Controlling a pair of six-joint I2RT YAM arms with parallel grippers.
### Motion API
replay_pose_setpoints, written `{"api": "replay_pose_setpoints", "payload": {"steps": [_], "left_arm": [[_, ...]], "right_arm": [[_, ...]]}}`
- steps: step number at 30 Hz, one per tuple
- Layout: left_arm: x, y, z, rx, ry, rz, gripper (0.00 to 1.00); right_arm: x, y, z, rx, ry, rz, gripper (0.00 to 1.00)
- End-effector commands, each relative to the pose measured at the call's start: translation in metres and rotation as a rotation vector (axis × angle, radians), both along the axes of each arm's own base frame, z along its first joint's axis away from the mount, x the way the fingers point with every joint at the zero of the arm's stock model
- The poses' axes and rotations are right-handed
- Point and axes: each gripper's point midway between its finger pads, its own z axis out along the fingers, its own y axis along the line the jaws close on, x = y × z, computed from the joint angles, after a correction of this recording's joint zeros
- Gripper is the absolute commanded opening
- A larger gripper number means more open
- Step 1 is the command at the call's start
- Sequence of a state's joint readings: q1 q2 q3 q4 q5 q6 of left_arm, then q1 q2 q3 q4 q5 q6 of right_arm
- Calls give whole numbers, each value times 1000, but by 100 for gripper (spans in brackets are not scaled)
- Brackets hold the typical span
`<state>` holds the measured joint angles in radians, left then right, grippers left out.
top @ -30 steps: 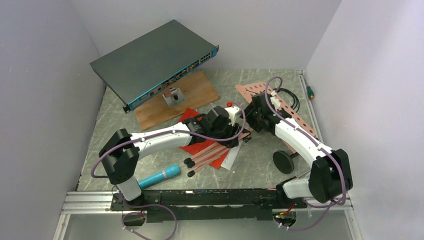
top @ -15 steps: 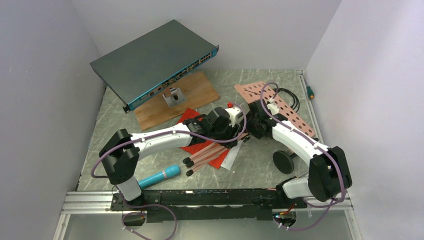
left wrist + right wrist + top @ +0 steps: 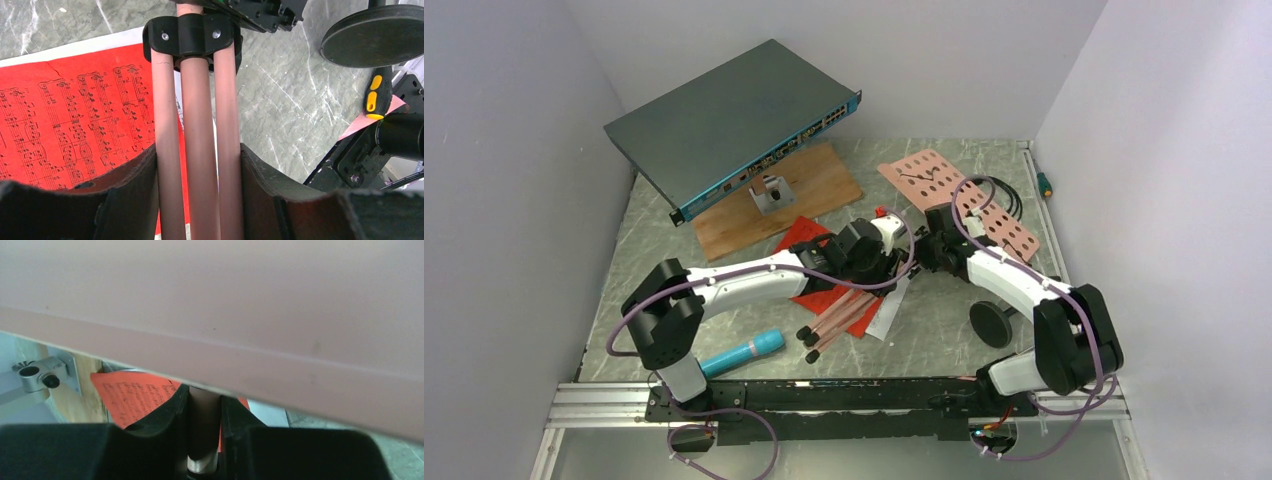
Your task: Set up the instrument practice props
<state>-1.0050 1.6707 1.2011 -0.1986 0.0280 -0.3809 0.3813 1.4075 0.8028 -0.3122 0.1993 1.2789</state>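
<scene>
The salmon-pink music stand lies tipped on the table, its perforated plate (image 3: 952,190) raised at the back right. My left gripper (image 3: 876,268) is shut on its three folded tripod legs (image 3: 199,125), just below their black collar (image 3: 190,35). My right gripper (image 3: 932,250) is shut on the stand's pole (image 3: 204,415), with the plate (image 3: 225,300) filling the view above it. Red sheet-music pages (image 3: 809,240) lie under the legs. The cyan microphone (image 3: 744,352) lies near the front left. The black round-base mic stand (image 3: 991,323) lies on its side front right.
A dark grey network switch (image 3: 724,120) leans at the back left over a wooden board (image 3: 809,190) with a metal bracket (image 3: 772,192). A black cable (image 3: 1007,197) lies behind the plate. A yellow and black handle (image 3: 374,95) shows near the right arm.
My right gripper came down and shut on the stand's pole. The perforated plate swung up and toward the back left. The left gripper kept its hold on the legs.
</scene>
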Motion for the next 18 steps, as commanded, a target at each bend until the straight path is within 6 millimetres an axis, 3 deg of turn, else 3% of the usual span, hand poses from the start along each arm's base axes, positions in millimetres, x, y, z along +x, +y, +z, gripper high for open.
{"api": "replay_pose_setpoints", "payload": {"steps": [1,7,12,15,18], "left_arm": [[-3,-26,139,-358,-217,-94,1],[-13,-20,163,-413,-199,-103,59],[-17,-16,192,-471,-164,-112,95],[-11,-9,204,-497,-113,-89,100],[-7,-5,209,-511,-75,-78,96]], "right_arm": [[29,-21,48,-119,-271,22,0],[28,-16,188,-166,-750,164,0],[11,-14,271,-221,-1036,238,0],[2,-13,304,-260,-1164,269,0],[-5,-15,332,-261,-1239,258,0]]}}
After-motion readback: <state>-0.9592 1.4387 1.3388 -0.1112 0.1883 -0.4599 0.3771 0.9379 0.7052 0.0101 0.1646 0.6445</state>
